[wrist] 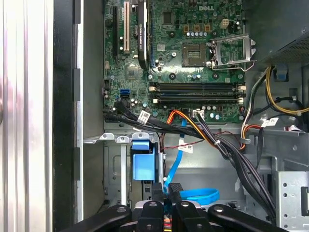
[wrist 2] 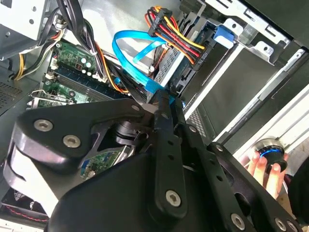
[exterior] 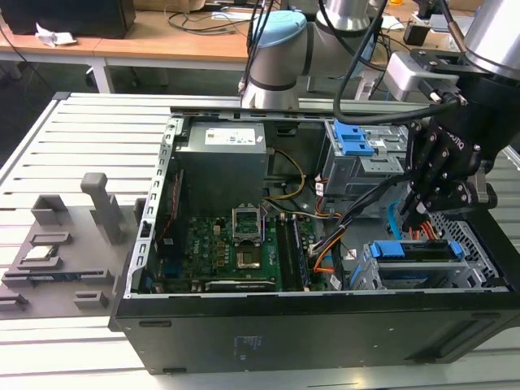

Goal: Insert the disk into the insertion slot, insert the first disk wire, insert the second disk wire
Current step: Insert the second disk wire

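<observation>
Jaws pinched on one blue cable (wrist 2: 126, 54)

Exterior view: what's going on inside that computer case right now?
The arm's end effector is down inside the open computer case, right above the insertion slot. The disk, in its blue carrier, already sits in that slot. In the second wrist view the end effector looks closed on the end of a blue flat cable, beside a bundle of red, yellow and black wires.
</observation>
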Robot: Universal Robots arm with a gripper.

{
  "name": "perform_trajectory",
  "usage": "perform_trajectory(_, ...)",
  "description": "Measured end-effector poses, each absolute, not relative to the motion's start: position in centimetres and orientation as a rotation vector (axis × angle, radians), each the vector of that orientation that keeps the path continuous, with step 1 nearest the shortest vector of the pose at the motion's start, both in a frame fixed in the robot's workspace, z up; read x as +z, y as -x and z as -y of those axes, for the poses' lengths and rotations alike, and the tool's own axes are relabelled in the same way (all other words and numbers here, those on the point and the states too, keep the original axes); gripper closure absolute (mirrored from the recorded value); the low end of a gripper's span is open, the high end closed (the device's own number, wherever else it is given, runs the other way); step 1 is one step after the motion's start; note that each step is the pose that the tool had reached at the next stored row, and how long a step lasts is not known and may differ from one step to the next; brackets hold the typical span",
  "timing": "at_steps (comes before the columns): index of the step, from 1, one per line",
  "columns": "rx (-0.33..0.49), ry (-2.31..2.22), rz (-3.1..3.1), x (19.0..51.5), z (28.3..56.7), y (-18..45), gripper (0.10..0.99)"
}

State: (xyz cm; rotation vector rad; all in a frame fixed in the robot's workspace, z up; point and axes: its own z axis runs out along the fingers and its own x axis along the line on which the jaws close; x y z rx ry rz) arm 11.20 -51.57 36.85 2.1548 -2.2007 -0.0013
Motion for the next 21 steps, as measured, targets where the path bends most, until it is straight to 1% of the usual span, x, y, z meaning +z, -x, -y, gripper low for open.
perform_trajectory(5,0.003,-2.153,2.199,36.7,52.0,-11.2,0.925)
perform_trajectory(8,0.008,-2.15,2.197,34.8,52.5,-12.3,0.925)
perform_trajectory(21,0.009,-2.15,2.196,33.9,52.8,-12.8,0.925)
